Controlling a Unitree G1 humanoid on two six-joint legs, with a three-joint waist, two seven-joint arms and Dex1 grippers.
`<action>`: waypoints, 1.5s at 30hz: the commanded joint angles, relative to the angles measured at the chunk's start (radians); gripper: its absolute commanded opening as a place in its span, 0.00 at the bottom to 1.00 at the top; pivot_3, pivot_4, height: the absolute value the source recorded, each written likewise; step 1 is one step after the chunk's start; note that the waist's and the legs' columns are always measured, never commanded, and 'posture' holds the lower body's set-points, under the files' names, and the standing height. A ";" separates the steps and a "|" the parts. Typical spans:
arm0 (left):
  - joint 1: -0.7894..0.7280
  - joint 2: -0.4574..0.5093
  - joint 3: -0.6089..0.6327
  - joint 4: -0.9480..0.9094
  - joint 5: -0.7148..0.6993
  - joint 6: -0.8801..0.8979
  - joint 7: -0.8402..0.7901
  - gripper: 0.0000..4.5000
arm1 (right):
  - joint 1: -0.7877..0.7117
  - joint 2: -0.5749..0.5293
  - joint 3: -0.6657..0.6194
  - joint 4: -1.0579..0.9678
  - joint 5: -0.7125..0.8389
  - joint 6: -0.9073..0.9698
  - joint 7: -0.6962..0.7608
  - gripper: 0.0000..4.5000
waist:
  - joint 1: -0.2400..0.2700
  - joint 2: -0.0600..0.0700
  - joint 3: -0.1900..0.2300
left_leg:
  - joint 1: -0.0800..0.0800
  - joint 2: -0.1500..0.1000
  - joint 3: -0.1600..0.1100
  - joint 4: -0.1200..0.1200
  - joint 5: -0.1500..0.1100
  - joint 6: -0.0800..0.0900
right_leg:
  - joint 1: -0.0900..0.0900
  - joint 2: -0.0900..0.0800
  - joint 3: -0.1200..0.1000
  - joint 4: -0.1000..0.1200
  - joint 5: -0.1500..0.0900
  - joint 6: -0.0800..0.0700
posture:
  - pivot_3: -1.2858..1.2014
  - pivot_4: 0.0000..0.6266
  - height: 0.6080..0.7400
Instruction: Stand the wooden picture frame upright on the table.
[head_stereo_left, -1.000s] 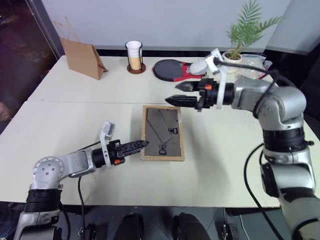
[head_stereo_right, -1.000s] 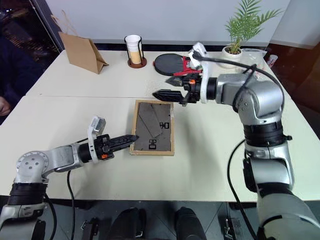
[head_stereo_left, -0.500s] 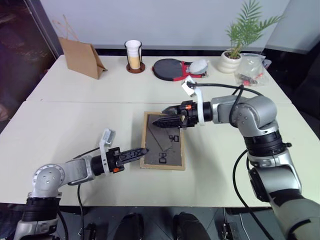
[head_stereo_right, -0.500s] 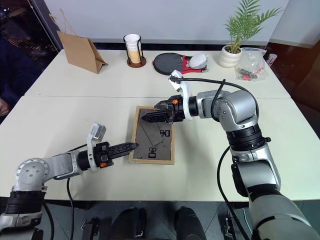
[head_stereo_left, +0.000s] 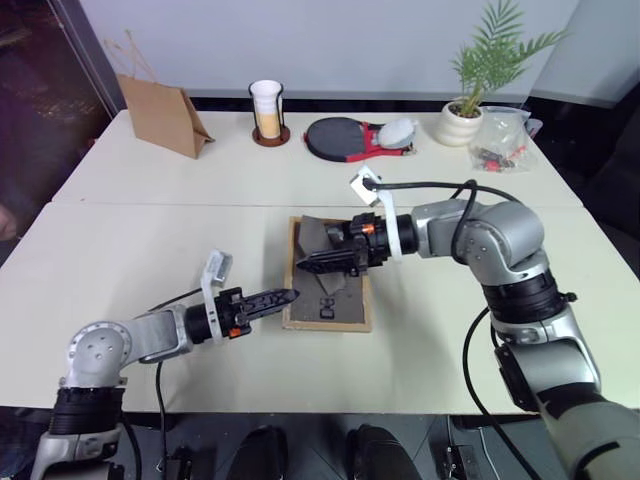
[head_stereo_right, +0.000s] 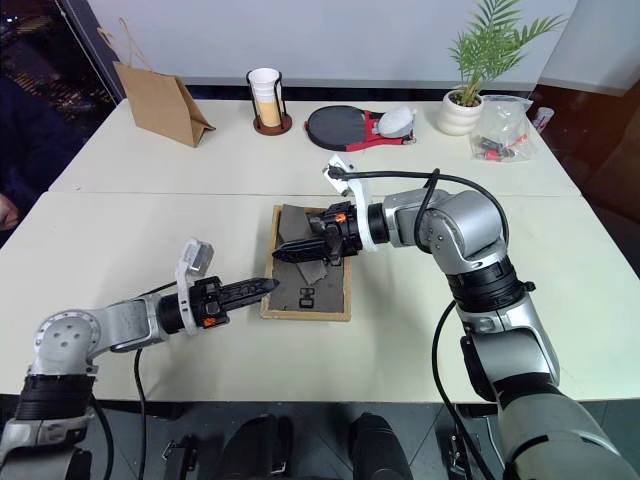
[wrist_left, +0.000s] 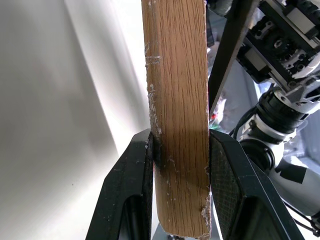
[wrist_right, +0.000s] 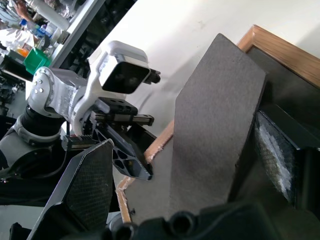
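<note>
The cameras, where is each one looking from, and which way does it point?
Left and right eye views: on the head, looking forward and down at the table; both arms show.
Left wrist view: along the left hand, whose fingers clamp the wooden picture frame by its edge.
Right wrist view: along the open right hand, at the frame's fold-out stand.
Shared: every view shows the frame; each wrist view also catches the other hand.

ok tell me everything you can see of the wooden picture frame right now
The wooden picture frame is a small light-oak rectangle held face down above the middle of the table, dark grey-brown back up. Its fold-out stand is swung up off the back, between the open fingers of the right hand. The left hand is shut on the frame's wooden edge at its near left corner.
</note>
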 joint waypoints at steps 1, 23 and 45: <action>0.011 -0.017 0.002 -0.008 0.021 -0.014 -0.033 0.22 | -0.029 -0.015 -0.056 -0.067 0.036 0.009 -0.006 0.99 | 0.000 0.000 0.000 | 0.000 0.000 0.000 0.000 0.000 0.000 | 0.000 0.000 0.000 0.000 0.000 0.000 | 0.52 0.24 1.00; 0.011 0.000 0.037 0.054 0.125 0.009 -0.159 0.22 | -0.001 -0.100 -0.142 -0.159 0.124 0.046 -0.055 0.99 | 0.001 0.000 0.000 | 0.000 0.000 0.000 0.000 0.000 0.000 | 0.000 -0.001 0.000 0.000 0.000 0.000 | 0.52 0.24 1.00; 0.012 -0.005 0.065 -0.034 -0.103 0.012 0.081 0.22 | -0.006 -0.091 -0.065 -0.142 0.078 -0.048 0.042 0.99 | 0.001 0.000 0.000 | 0.000 0.000 -0.001 0.000 0.000 0.000 | 0.000 -0.001 0.000 0.000 0.000 0.000 | 0.52 0.24 1.00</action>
